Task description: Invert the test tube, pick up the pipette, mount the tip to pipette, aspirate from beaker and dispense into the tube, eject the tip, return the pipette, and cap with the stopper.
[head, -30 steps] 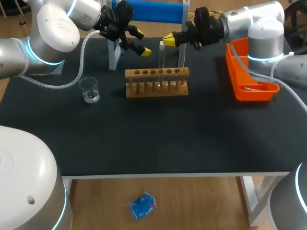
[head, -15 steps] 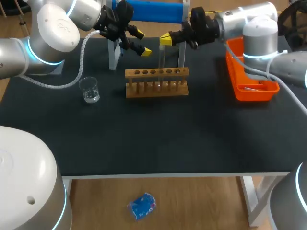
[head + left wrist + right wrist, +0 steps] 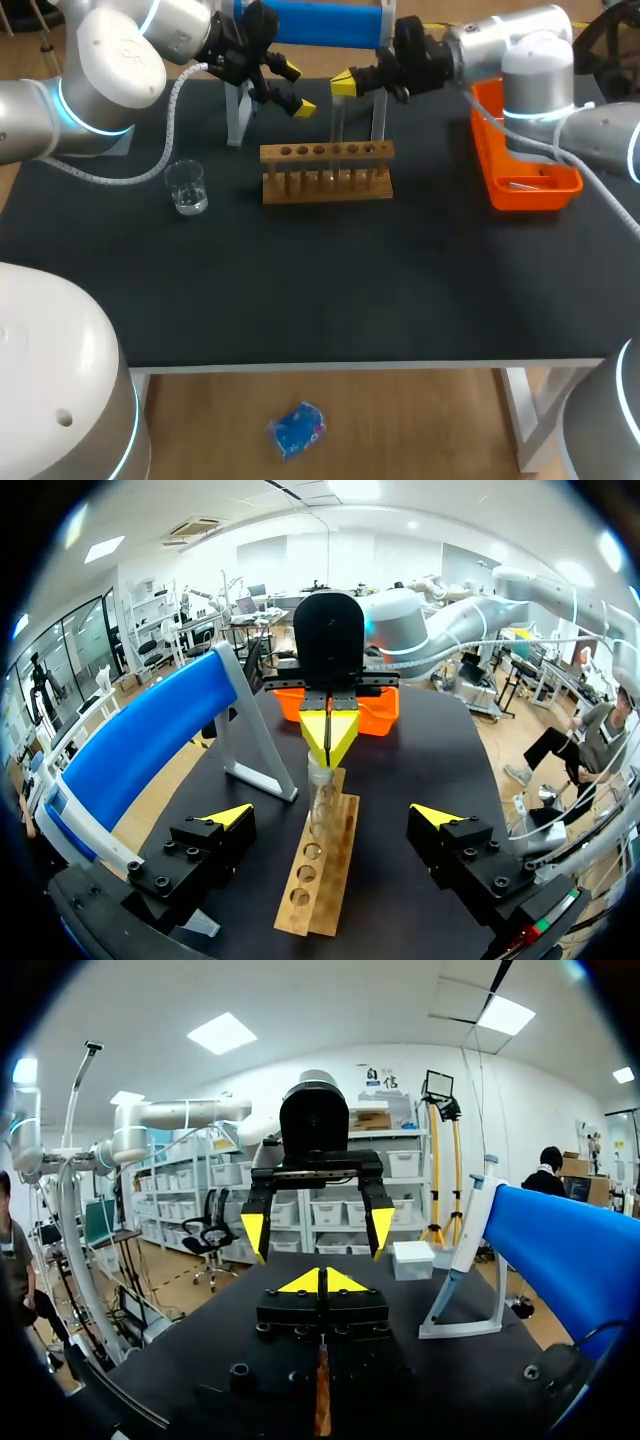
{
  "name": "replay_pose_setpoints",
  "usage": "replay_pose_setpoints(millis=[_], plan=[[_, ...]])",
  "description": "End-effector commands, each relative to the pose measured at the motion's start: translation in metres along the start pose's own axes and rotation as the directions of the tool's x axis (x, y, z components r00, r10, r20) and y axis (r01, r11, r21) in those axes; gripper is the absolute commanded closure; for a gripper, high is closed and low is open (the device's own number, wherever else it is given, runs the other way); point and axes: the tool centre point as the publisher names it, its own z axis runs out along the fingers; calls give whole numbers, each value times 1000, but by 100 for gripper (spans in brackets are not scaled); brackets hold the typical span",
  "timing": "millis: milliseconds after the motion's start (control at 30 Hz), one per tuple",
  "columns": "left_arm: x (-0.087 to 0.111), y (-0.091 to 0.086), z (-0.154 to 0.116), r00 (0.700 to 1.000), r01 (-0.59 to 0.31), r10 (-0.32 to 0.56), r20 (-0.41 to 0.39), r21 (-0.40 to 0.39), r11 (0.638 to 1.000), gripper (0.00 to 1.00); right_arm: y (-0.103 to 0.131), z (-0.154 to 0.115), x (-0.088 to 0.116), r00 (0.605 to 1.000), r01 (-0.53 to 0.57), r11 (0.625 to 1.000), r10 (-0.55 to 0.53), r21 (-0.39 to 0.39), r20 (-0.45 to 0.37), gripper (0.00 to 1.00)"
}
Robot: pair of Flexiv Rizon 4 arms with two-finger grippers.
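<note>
The clear test tube (image 3: 337,125) stands upright with its lower end in the wooden rack (image 3: 327,170). My right gripper (image 3: 344,82) comes in level from the right and is shut on the tube's top end. In the left wrist view the right gripper's (image 3: 330,738) yellow tips pinch the test tube (image 3: 320,798) above the rack (image 3: 318,880). My left gripper (image 3: 297,90) hangs open just left of the tube. The left gripper (image 3: 317,1230) faces the right gripper (image 3: 322,1282). The pipette (image 3: 462,1240) hangs on its blue-topped stand (image 3: 310,22). A glass beaker (image 3: 187,187) sits at the left.
An orange tray (image 3: 480,150) lies at the right, under my right arm. The stand's white legs (image 3: 238,115) rise just behind the rack. The rack's other holes show nothing in them.
My right gripper has shifted a little to the left, so its tips now cover the tube's top. The left arm has kept still.
</note>
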Motion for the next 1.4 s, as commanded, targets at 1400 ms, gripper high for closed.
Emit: replay_pose_setpoints(millis=[1400], plan=[[-1,-1,0,1000,1,-1,-3,-5,1000,0,-13,0,-4,999,-44,999,44,-15,-21,100]])
